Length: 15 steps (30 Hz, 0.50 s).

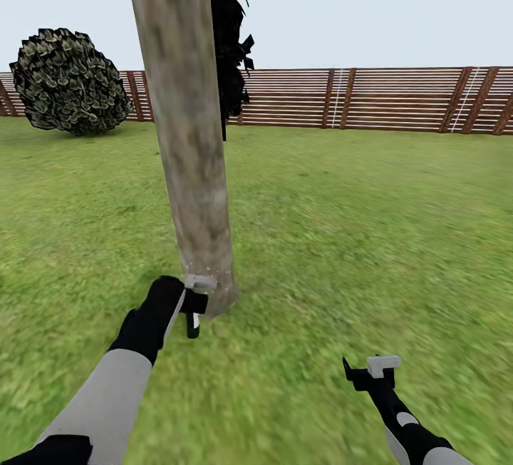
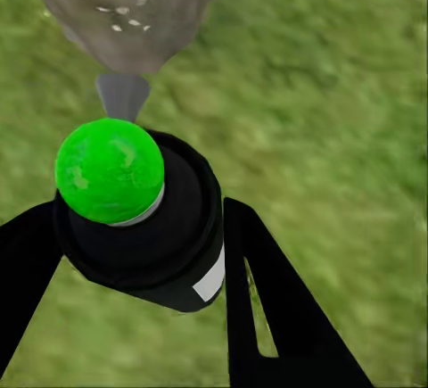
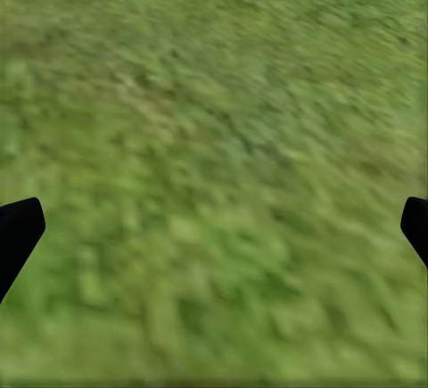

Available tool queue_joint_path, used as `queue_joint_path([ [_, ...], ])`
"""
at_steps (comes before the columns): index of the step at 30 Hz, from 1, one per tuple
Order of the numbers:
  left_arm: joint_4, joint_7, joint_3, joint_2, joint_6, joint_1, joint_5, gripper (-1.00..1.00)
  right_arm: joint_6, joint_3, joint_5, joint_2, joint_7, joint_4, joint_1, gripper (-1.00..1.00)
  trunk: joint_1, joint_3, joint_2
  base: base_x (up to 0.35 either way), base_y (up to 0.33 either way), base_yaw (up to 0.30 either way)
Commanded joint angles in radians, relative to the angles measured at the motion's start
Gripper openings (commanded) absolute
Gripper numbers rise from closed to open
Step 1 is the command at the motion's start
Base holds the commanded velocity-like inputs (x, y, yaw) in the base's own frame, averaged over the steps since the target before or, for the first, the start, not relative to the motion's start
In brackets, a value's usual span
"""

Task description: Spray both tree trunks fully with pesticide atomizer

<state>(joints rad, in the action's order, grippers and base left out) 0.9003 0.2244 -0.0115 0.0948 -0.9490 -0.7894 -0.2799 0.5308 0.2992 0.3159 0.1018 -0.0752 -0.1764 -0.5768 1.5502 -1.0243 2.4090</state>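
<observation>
We see even, bright daylight with no clear source and a pale flat sky (image 1: 370,8). No sharp shadows lie on the grass (image 1: 342,222). The grass is smeared and blurred, most toward 4 and 8 o'clock in the head view. In both wrist views the grass is soft, out of focus. No glare anywhere.

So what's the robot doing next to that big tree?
The robot's left gripper holds a small black pesticide atomizer with a green top, pointed at the bottom of the tree trunk. A few white specks show on the bark down low. The right gripper is open with nothing in it, hanging over the grass.
</observation>
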Motion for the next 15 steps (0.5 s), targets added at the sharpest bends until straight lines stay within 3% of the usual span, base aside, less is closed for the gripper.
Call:
queue_joint_path([
  [1,0.0,0.0,0.0,0.007,-0.001,-0.003,-0.016,-1.0,0.0,0.0,0.0,0.0,0.0,0.0,0.0,1.0,0.0,0.0,0.0,0.0,0.0,0.0],
  [3,0.0,0.0,-0.003,0.006,-0.006,-0.005,-0.014,-1.0,0.0,0.0,0.0,0.0,0.0,0.0,0.0,1.0,0.0,0.0,0.0,0.0,0.0,0.0],
  [6,0.0,0.001,-0.016,-0.075,-0.012,-0.007,-0.012,-1.0,0.0,0.0,0.0,0.0,0.0,0.0,0.0,1.0,0.0,0.0,0.0,0.0,0.0,0.0],
  [9,0.001,0.002,-0.038,-0.126,-0.014,-0.007,-0.009,-1.0,0.0,0.0,0.0,-0.001,0.0,0.0,0.0,1.0,0.0,0.0,0.0,0.0,0.0,0.0],
  [12,0.002,0.001,-0.036,-0.117,-0.014,-0.006,-0.009,-1.0,0.0,0.0,0.0,-0.001,0.0,0.0,0.0,1.0,0.0,0.0,0.0,0.0,0.0,0.0],
  [15,0.032,0.0,-0.03,-0.036,-0.024,-0.007,-0.014,-1.0,0.0,0.0,0.0,-0.001,0.0,0.0,0.0,1.0,0.0,0.0,0.0,0.0,0.0,0.0],
])
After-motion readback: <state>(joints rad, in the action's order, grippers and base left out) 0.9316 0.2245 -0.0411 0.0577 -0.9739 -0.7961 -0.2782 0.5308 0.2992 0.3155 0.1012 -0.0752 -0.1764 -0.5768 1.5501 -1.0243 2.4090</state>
